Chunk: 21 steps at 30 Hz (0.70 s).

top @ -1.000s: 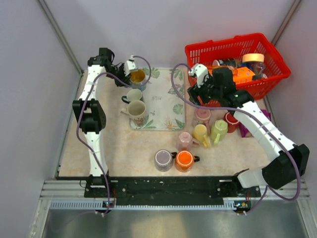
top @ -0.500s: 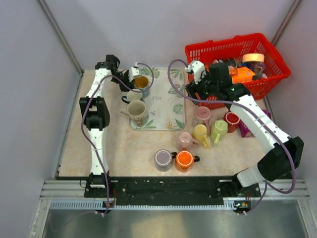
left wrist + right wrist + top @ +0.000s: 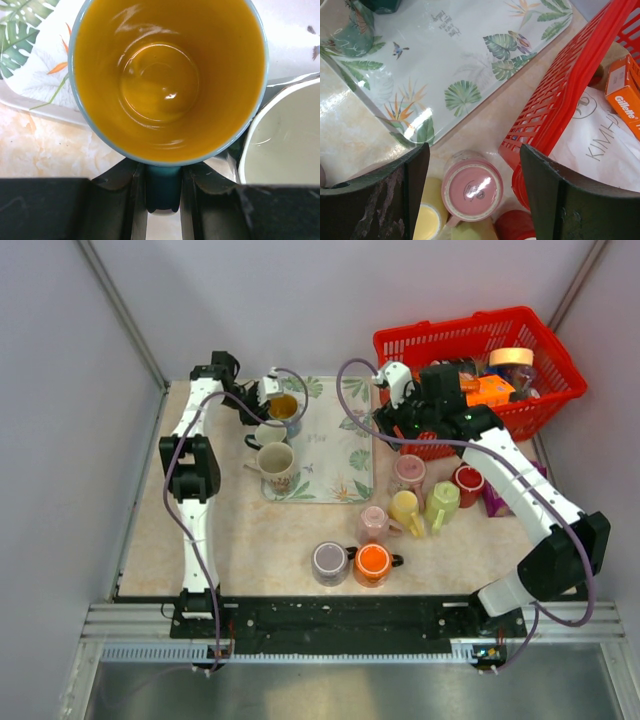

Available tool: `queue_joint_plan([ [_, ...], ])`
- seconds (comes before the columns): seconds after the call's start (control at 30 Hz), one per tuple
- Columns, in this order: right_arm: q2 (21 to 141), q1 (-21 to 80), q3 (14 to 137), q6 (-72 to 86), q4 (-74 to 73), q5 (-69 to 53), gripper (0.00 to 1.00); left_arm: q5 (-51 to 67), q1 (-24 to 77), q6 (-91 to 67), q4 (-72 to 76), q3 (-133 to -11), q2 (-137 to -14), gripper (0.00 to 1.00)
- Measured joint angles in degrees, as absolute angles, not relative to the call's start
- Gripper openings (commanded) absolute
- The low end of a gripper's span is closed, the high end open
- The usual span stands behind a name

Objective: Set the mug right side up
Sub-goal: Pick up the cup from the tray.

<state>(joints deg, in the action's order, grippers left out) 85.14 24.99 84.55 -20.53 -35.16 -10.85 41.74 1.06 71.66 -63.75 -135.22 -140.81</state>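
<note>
A blue mug (image 3: 165, 75) with an orange inside stands mouth-up at the back left corner of the leaf-print tray (image 3: 335, 455). My left gripper (image 3: 163, 200) is shut on its blue handle (image 3: 163, 186); from above the mug (image 3: 283, 406) sits just right of that gripper (image 3: 264, 400). A pink mug (image 3: 472, 189) stands upside down on the table beside the red basket, its base facing up. My right gripper (image 3: 474, 150) hovers open above it, fingers either side and apart from it. In the top view this gripper (image 3: 398, 435) is just behind the pink mug (image 3: 407, 472).
A white mug (image 3: 270, 432) and a cream mug (image 3: 276, 462) stand on the tray near the blue one. Pale pink (image 3: 373, 523), yellow (image 3: 406, 508), green (image 3: 441, 502) and red (image 3: 466, 480) mugs crowd the pink one. Grey (image 3: 329, 562) and orange (image 3: 372, 562) mugs sit in front. The red basket (image 3: 470, 340) is full.
Over the second the left arm lowered the blue mug, and the right gripper moved a little left and back; the last half second shows almost no motion.
</note>
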Motion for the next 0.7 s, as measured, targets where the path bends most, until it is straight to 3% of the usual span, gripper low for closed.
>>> queue_joint_plan([
  [0.03, 85.2, 25.0, 84.6, -20.5, -35.2, -11.0, 0.73, 41.8, 0.8, 72.1, -64.0, -135.2, -140.8, 0.0],
  [0.23, 85.4, 25.0, 84.6, -20.4, -35.2, -11.6, 0.72, 41.8, -0.7, 72.9, -64.0, -134.8, -140.8, 0.34],
  [0.4, 85.6, 25.0, 84.6, -20.3, -35.2, -12.0, 0.72, 42.3, -1.0, 69.7, -57.7, -133.6, -140.8, 0.44],
  [0.7, 85.1, 25.0, 84.0, -20.4, -35.0, -12.1, 0.72, 40.8, -1.1, 65.9, -50.2, -132.4, -138.5, 0.49],
])
